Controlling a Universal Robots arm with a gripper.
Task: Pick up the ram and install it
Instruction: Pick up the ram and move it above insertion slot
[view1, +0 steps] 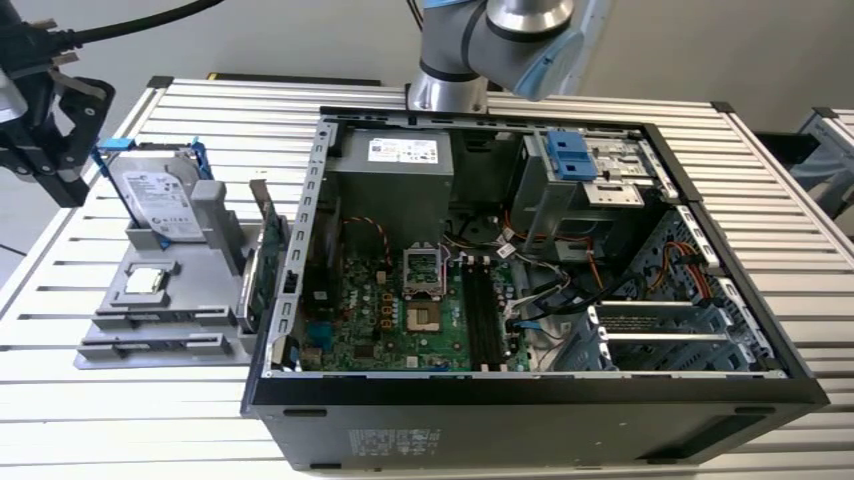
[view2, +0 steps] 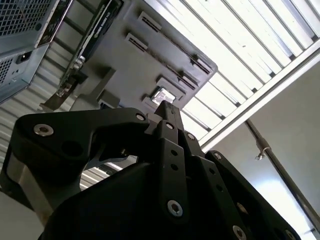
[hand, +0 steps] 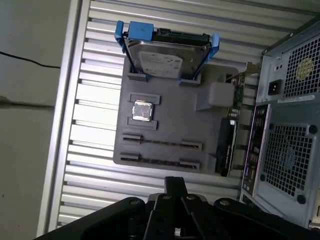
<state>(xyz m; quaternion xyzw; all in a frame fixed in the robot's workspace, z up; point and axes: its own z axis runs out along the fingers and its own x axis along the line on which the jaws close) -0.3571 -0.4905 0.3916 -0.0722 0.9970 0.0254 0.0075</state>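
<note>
Gripper: the gripper is hanging high over the slatted surface at the exterior view's far left, well apart from the computer case.

Fingers: in both wrist views the fingers are meeting in one narrow tip, pressing together.

Ram: it is not showing clearly enough to place for certain. A long dark strip is sitting in the memory slots on the motherboard. I cannot tell whether that strip is the ram or a bare slot.

Tray: a grey tray is lying on the surface just beside the case, and both wrist cameras are looking onto it. Its two long slotted holders are running side by side along the edge nearest the gripper.

Hard drive: a silver hard drive with blue rails is standing on edge and leaning back in a cradle at the tray's far end.

Processor chip: a small square silver chip is sitting in a frame between the hard drive and the long holders.

Expansion card: a large green card with a metal bracket is standing on edge between the tray and the case wall.

Case: it is lying open on its side with the motherboard facing up. Coloured cables are trailing across the drive bays at the exterior view's right.

Arm: the arm is rising from behind the case at the top of the exterior view.
</note>
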